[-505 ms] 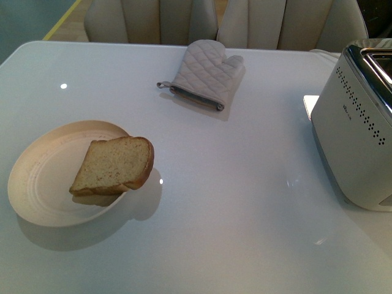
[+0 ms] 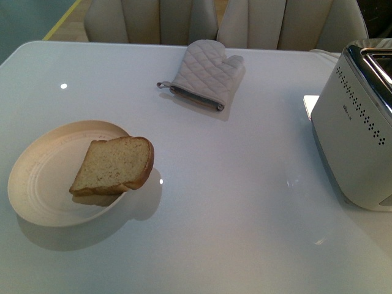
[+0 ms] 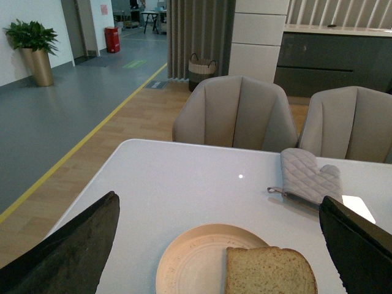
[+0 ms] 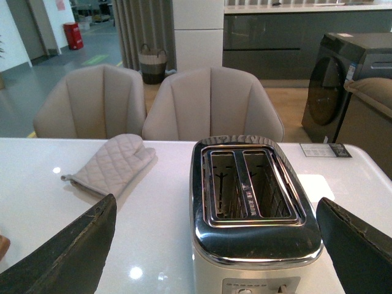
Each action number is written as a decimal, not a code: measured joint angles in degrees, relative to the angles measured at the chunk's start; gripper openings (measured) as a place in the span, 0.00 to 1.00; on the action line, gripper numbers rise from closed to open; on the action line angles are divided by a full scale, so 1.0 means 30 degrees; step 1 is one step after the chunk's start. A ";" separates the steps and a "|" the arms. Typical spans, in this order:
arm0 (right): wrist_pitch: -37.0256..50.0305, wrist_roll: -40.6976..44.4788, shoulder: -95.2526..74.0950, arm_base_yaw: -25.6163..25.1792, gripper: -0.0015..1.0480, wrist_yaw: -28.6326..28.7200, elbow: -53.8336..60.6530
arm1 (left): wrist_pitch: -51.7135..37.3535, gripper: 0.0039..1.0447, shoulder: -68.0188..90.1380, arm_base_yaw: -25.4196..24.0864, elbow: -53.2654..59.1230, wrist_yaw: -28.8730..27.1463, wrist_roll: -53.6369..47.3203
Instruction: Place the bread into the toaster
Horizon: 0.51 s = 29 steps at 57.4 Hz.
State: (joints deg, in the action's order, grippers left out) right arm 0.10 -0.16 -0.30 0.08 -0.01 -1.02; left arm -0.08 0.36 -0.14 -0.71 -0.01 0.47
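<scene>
The bread is a tan speckled slice with a brown crust, lying half on a cream plate at the table's left; its rounded end hangs over the plate's rim. The left wrist view shows the bread and plate just ahead of my open left gripper. The off-white toaster with a chrome top stands at the right edge. In the right wrist view the toaster with two empty slots sits between the wide-open jaws of my right gripper. Neither arm shows in the front view.
A quilted beige oven mitt lies at the far middle of the white table; it also shows in the left wrist view and the right wrist view. Beige chairs stand beyond the far edge.
</scene>
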 joint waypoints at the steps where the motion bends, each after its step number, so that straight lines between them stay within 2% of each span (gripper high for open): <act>1: 0.0000 0.0000 0.0000 0.0000 0.91 0.0000 0.0000 | 0.0000 0.93 0.0000 0.0000 0.0000 0.0000 0.0000; 12: 0.0000 0.0007 0.0000 0.0000 0.91 0.0000 0.0000 | 0.0007 0.93 0.0000 0.0000 0.0000 0.0007 0.0015; 16: 0.0000 0.0000 0.0000 0.0000 0.91 -0.0007 0.0000 | 0.2616 0.93 0.1151 -0.0678 -0.0962 0.2164 0.2229; 19: 0.0000 0.0007 0.0007 0.0000 0.91 0.0015 0.0000 | 0.3898 0.93 0.2812 -0.1501 -0.1756 0.3599 0.5195; 24: 0.0000 0.0007 0.0000 0.0000 0.91 0.0007 0.0000 | 0.3060 0.93 0.4699 -0.2703 -0.2375 0.4794 0.7686; 29: 0.0000 0.0000 0.0007 0.0000 0.91 0.0007 0.0000 | 0.0663 0.93 0.7541 -0.3840 -0.3038 0.5523 0.8539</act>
State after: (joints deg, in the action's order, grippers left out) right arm 0.10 -0.16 -0.27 0.08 0.01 -1.02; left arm 1.91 22.98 -11.66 -9.82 16.56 26.09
